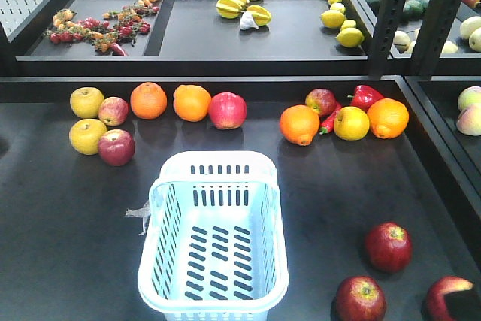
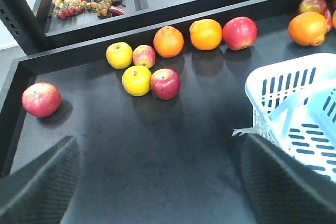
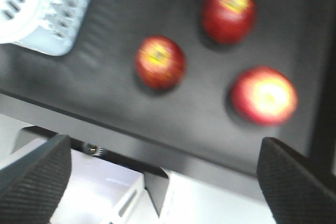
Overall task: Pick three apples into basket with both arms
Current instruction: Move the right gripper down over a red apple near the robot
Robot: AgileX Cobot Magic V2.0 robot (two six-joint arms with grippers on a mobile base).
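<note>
Jaws spread wide on left gripper point(image 2: 163, 187) and right gripper point(image 3: 165, 179), basket point(image 1: 214, 306) empty; first pick likely needs the right descending onto an apple point(image 3: 160, 61).

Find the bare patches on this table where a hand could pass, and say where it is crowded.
Widest bare table lies left of the basket, in front of the dark red apple. Another patch lies between basket and three apples. Crowded: the back fruit row and those apples' corner.
</note>
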